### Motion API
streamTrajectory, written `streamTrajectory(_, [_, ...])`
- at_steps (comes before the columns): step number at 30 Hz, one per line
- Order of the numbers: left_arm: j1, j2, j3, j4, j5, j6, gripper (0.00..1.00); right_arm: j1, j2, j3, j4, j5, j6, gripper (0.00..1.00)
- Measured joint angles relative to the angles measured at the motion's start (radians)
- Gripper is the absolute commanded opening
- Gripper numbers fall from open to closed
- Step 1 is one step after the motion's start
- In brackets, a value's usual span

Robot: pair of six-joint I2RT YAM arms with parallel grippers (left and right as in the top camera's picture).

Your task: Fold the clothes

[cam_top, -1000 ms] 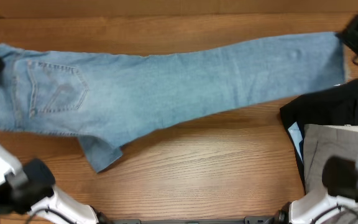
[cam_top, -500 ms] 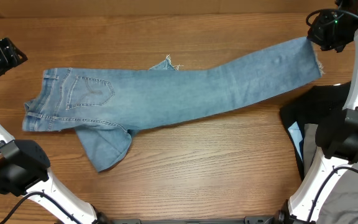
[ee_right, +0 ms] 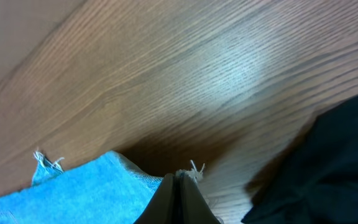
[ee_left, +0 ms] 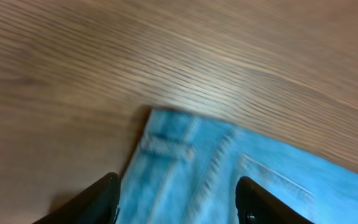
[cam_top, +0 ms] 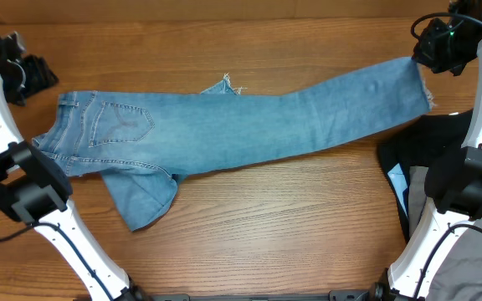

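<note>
The jeans (cam_top: 258, 125) lie spread across the far half of the tabletop (cam_top: 291, 226). Only the overhead view shows them whole. The left wrist view catches just a waistband corner with a belt loop and part of the back pocket, and the right wrist view just part of a leg and two frayed hems. They are light-blue denim with the stitched back pocket facing up. A second frayed hem pokes out along the far edge, and a flap of cloth juts toward the near side. Their long axis runs left to right — waist at the left, ankle at the right, angled slightly away. The right pincer (ee_right: 180, 186) is closed tight on that ankle hem. The left pincer (ee_left: 178, 199) hangs wide open near the waistband corner — gripping nothing. A black garment (cam_top: 429, 150) lies near the ankle end.
</note>
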Motion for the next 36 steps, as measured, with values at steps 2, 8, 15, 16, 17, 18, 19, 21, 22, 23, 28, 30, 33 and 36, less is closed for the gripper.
streamTrajectory(2, [0.0,0.042,-0.002,0.034,-0.004,-0.003,0.66,0.0,0.0,0.0,-0.008,0.0,-0.011,0.04])
streamTrajectory(8, [-0.015,0.111,-0.002,0.103,-0.006,-0.004,0.64,0.0,0.0,0.0,-0.021,0.0,-0.023,0.04])
streamTrajectory(15, [-0.04,0.191,-0.002,0.128,0.008,-0.01,0.2,0.0,0.0,0.0,-0.023,0.0,-0.03,0.04])
streamTrajectory(16, [-0.04,0.191,-0.002,0.127,0.017,-0.011,0.13,0.0,0.0,0.0,-0.023,0.0,-0.03,0.04])
streamTrajectory(17, [-0.039,0.192,-0.002,0.121,0.027,-0.01,0.08,0.0,0.0,0.0,-0.023,0.0,-0.03,0.04])
streamTrajectory(18, [-0.039,0.192,-0.002,0.112,0.034,-0.01,0.08,0.0,0.0,0.0,-0.023,0.0,-0.029,0.04])
streamTrajectory(19, [-0.039,0.192,0.0,0.1,0.039,-0.01,0.06,0.0,0.0,0.0,-0.023,0.0,-0.03,0.04])
streamTrajectory(21, [-0.037,0.192,0.014,0.067,0.046,-0.01,0.05,0.0,0.0,0.0,-0.021,0.0,-0.03,0.04])
streamTrajectory(22, [-0.036,0.192,0.024,0.043,0.05,-0.011,0.04,0.0,0.0,0.0,-0.021,0.0,-0.031,0.04])
streamTrajectory(23, [-0.032,0.192,0.041,0.009,0.052,-0.011,0.04,0.0,0.0,0.0,-0.02,0.0,-0.03,0.04])
streamTrajectory(28, [-0.019,0.17,0.137,-0.119,0.058,-0.006,0.04,-0.009,-0.005,0.0,-0.013,-0.001,-0.032,0.04])
streamTrajectory(30, [-0.014,0.121,0.164,-0.16,0.056,-0.005,0.04,-0.022,-0.02,0.0,-0.011,-0.002,-0.032,0.04])
streamTrajectory(33, [-0.011,-0.011,0.18,-0.192,0.05,-0.006,0.04,-0.049,-0.072,0.0,-0.012,-0.004,-0.027,0.04])
streamTrajectory(36, [-0.008,-0.213,0.197,-0.206,0.046,-0.006,0.04,-0.089,-0.175,-0.001,-0.016,-0.011,-0.008,0.04])
